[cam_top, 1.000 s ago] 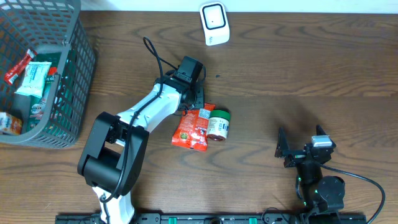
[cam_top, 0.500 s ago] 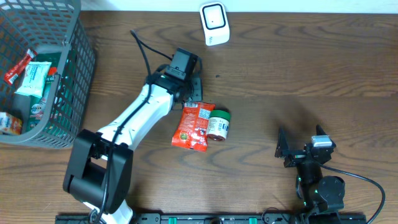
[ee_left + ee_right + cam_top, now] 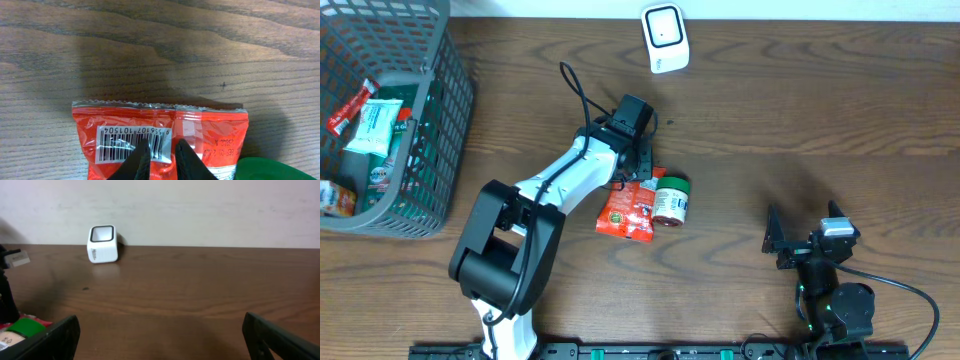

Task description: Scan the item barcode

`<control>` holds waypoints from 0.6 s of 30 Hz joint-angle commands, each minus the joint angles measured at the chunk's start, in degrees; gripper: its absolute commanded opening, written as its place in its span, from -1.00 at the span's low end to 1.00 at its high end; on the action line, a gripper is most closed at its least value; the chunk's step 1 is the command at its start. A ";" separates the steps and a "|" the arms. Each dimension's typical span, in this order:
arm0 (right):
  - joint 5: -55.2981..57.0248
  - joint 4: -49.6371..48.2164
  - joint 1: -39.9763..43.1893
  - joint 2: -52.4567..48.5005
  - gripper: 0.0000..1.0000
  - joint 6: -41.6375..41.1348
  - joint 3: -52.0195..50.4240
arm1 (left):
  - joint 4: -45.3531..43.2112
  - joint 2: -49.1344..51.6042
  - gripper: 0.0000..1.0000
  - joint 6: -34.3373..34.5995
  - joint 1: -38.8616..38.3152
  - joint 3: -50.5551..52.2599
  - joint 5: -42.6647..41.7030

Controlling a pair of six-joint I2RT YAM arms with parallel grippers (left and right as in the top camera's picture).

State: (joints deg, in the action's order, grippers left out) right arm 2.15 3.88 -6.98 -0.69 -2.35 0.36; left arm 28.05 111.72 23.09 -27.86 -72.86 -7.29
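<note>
The left arm has swung back: half a second ago it reached further up and left, with the top edge of the orange packet (image 3: 626, 212) uncovered, and now the left pincer (image 3: 639, 163) sits over that edge again, much as it did a second ago. The packet itself, the green-lidded jar (image 3: 671, 200) and the right arm have not moved. From the left wrist view we see the left pincer's fingers (image 3: 142, 152) close together with only a slim gap, their tips over the packet just beside its barcode (image 3: 117, 146); we cannot tell whether they pinch the foil or only hover above it. The packet lies flat in the middle of the wooden surface (image 3: 820, 120), barcode side up, its right edge against the jar, well apart from the white scanner (image 3: 664, 38) at the far edge. Now the writing: above the bars we read a row of digits, 556107 then 101504, while the small print on the packet's right half is too fine to read. The jar's white label is unreadable too. Over on the right, the right pincer (image 3: 803, 235) rests spread wide and empty. The grey basket (image 3: 432, 150) at far left holds more packets.
</note>
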 commanded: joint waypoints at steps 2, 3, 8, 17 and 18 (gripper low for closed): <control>0.13 0.22 0.24 0.31 0.99 0.48 -0.04 | 1.25 -3.15 -0.60 -0.52 0.70 -1.18 3.91; 0.13 0.24 0.24 0.31 0.99 0.48 -0.04 | 1.42 -4.52 -0.58 -0.52 0.85 -1.55 4.79; 0.13 0.22 0.24 0.31 0.98 0.48 -0.04 | 2.43 -10.49 -0.50 -0.52 1.05 -1.57 5.90; 0.11 0.22 0.24 0.31 0.98 0.48 -0.04 | 10.69 -9.70 -0.85 -0.26 0.48 1.86 3.58; 0.13 0.22 0.24 0.31 0.99 0.48 -0.04 | 10.80 -9.25 -0.85 -0.26 0.24 2.84 2.38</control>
State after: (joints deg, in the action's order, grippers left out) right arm 2.15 3.88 -6.98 -0.69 -2.35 0.36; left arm 37.95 100.84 22.70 -27.16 -72.47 -3.07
